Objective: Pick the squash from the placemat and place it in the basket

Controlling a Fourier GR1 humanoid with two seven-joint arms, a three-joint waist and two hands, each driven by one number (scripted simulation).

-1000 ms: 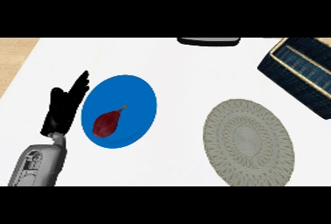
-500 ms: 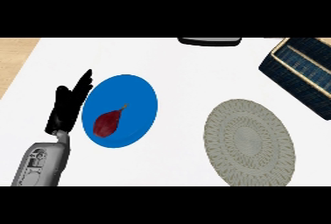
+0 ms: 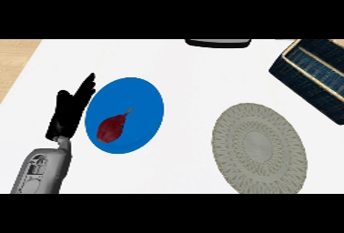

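One hand point(image 3: 67, 111), the left, is seen with fingers point(image 3: 84, 86) held straight and released, grasping nothing. Just right of them, the squash point(image 3: 111, 127) is found lying on the blue placemat point(image 3: 141, 98). Farther right a grey mat point(image 3: 259, 148) is laid; the basket point(image 3: 316, 75) is set beyond it.

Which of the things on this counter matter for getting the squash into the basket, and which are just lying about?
Belongs to the job:
- squash, dark red, lying on the blue placemat
- basket, dark blue, at the far right
- left hand, open beside the placemat

Just lying about:
- round grey woven mat
- dark object at the counter's far edge
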